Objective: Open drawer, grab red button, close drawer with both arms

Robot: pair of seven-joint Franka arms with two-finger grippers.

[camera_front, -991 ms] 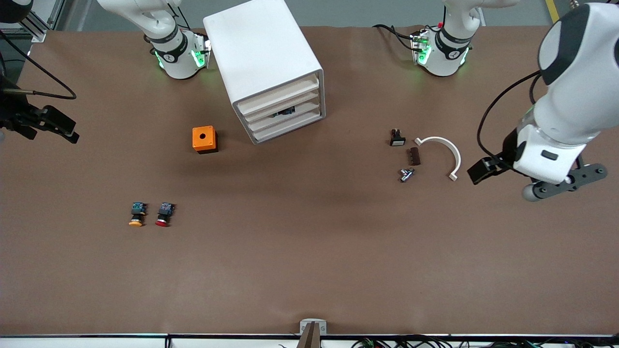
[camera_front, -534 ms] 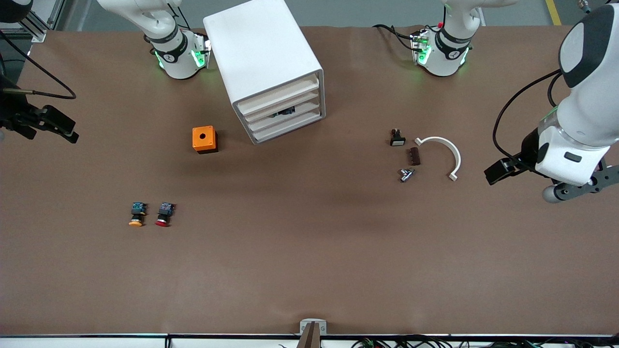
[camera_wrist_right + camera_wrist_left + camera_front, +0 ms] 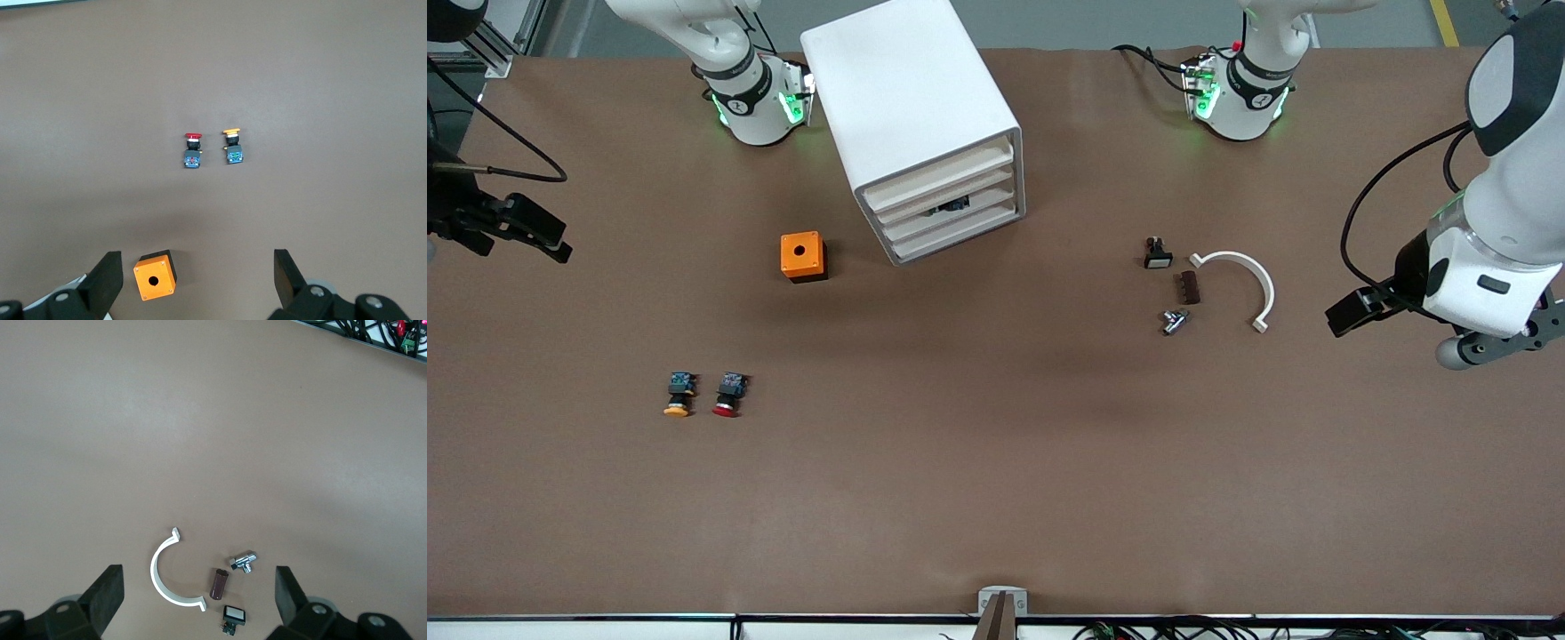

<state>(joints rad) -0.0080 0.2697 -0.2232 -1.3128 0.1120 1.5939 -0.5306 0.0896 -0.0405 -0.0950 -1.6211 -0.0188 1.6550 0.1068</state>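
The white three-drawer cabinet (image 3: 911, 107) stands between the arm bases, and its middle drawer (image 3: 960, 216) looks pushed in, with something dark showing in the slot above it. The red-capped button (image 3: 727, 396) lies on the table nearer the camera; it also shows in the right wrist view (image 3: 193, 149). My right gripper (image 3: 525, 233) is open and empty above the table's edge at the right arm's end; in its wrist view (image 3: 197, 270) the orange cube lies below it. My left gripper (image 3: 1356, 313) is open and empty above the table at the left arm's end; its wrist view (image 3: 197, 587) looks down on small parts.
A yellow-capped twin button (image 3: 679, 396) lies beside the red one. An orange cube with a hole (image 3: 802, 256) sits near the cabinet. Toward the left arm's end lie a black white-faced button (image 3: 1158, 254), a brown piece (image 3: 1189, 287), a metal fitting (image 3: 1174, 321) and a white arc (image 3: 1240, 276).
My left arm has drawn back toward its end of the table, away from the small parts. The right arm has not moved. Nothing on the table has shifted.
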